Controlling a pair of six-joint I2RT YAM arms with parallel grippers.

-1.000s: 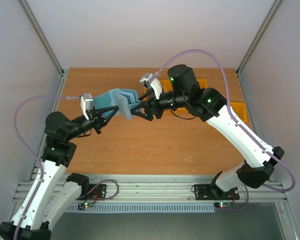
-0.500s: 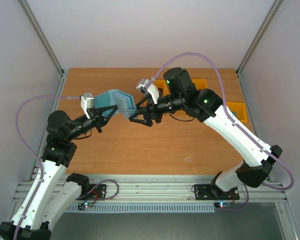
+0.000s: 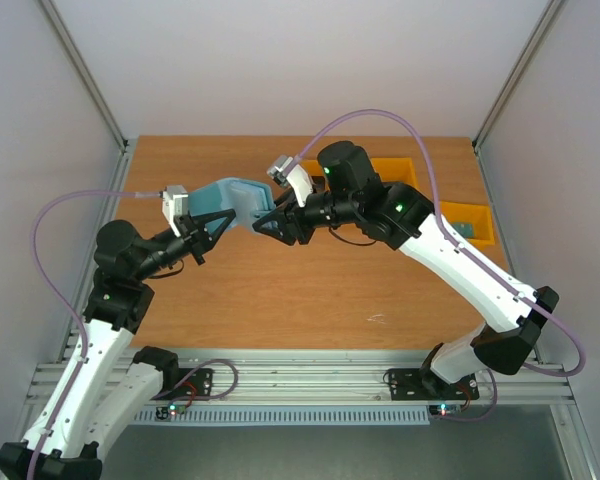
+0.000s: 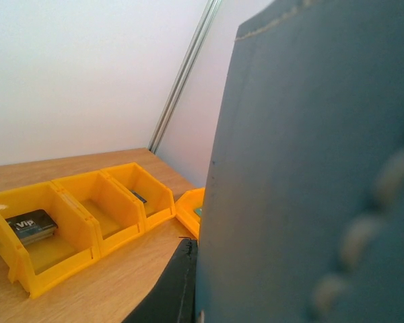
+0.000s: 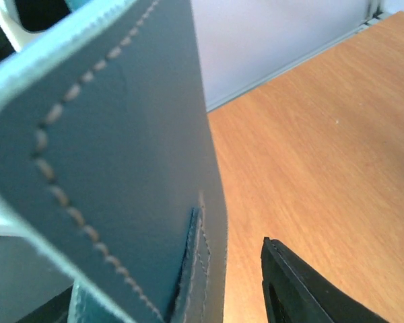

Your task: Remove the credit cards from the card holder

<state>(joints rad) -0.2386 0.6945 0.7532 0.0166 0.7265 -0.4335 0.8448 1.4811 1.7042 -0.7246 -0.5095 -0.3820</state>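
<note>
Having backed off a moment ago, the right gripper [image 3: 269,222] closes in again on the card holder [image 3: 236,195], which the left gripper [image 3: 210,224] clenches aloft above the table [image 3: 280,290] (right jaws' state unclear); another card pull seems likely.

Card holder [image 3: 238,196] is raised above the table [image 3: 280,290], left of centre, over the far half; left gripper [image 3: 218,216] sits at its left near edge; right gripper [image 3: 264,222] sits at its right edge, with one finger [image 5: 303,289] just beside the panel and apart from it; bins [image 3: 408,160] stand in a row on the far right of the table, behind the right arm; a card [image 4: 30,225] lies in one bin.
</note>
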